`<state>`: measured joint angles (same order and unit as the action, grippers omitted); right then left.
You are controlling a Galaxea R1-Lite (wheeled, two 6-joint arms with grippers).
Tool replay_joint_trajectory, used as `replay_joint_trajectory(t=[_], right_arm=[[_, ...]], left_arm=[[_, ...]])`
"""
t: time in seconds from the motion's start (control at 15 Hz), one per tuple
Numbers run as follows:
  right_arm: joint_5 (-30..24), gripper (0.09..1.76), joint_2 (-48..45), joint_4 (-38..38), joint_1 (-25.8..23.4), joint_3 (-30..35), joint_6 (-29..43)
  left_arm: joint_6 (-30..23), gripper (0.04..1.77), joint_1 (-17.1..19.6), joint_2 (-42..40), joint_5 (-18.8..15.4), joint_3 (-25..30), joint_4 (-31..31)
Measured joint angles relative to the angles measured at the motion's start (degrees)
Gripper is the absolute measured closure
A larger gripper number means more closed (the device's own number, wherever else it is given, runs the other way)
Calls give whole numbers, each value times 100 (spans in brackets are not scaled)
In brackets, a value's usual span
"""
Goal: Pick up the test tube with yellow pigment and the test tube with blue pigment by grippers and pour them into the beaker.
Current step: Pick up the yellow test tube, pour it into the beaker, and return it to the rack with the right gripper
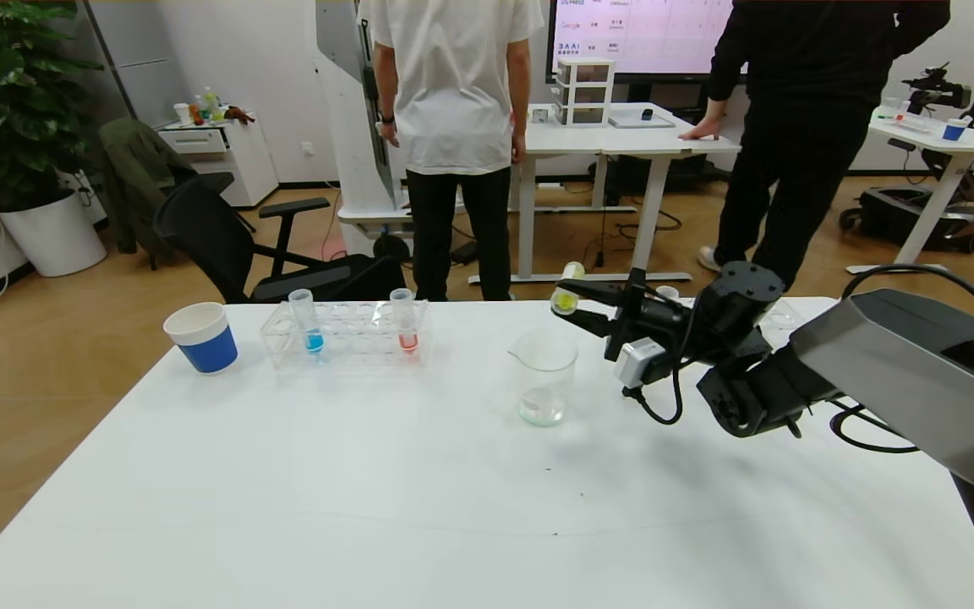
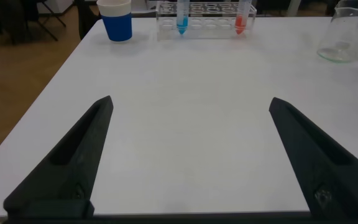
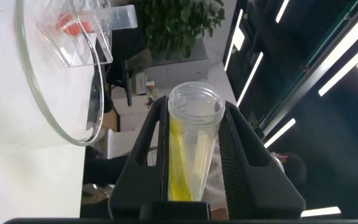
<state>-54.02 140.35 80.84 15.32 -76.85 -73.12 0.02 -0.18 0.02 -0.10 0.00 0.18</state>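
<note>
My right gripper (image 1: 568, 302) is shut on the test tube with yellow pigment (image 1: 566, 298) and holds it tipped over, just above and behind the right rim of the clear beaker (image 1: 544, 376). In the right wrist view the tube (image 3: 194, 149) sits between the fingers of that gripper (image 3: 196, 106), with yellow liquid lying along its wall and the beaker rim (image 3: 55, 118) beside it. The beaker is empty. The test tube with blue pigment (image 1: 309, 323) stands in the clear rack (image 1: 352, 338). My left gripper (image 2: 191, 102) is open and empty above bare table.
A tube with orange-red liquid (image 1: 405, 326) stands in the same rack. A blue-and-white paper cup (image 1: 201, 337) stands at the table's far left corner. Two people stand behind the table, with an office chair (image 1: 225, 245) to the left.
</note>
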Motion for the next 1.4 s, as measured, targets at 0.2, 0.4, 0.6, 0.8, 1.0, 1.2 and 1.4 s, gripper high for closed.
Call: replay_joint_trajectory(t=[0.2, 0.4, 0.6, 0.8, 1.0, 1.2, 1.4], right_arm=[[2, 135, 11, 0, 2, -33, -227], [2, 135, 11, -20, 2, -68, -480], [2, 135, 24, -41, 2, -24, -789], [2, 135, 74, -49, 2, 0, -1078], [5, 135, 94, -51, 5, 1, -1304], [5, 135, 91, -57, 22, -2, -1563], [2, 135, 69, -63, 57, -33, -1982]], left_arm=[[-2, 6, 0, 0, 2, 0, -2], [-2, 6, 0, 0, 0, 0, 0], [-2, 6, 0, 0, 2, 0, 0], [-2, 6, 0, 0, 0, 0, 0], [-2, 6, 0, 0, 0, 0, 0], [-2, 6, 0, 0, 0, 0, 0], [-2, 6, 0, 0, 2, 0, 0]])
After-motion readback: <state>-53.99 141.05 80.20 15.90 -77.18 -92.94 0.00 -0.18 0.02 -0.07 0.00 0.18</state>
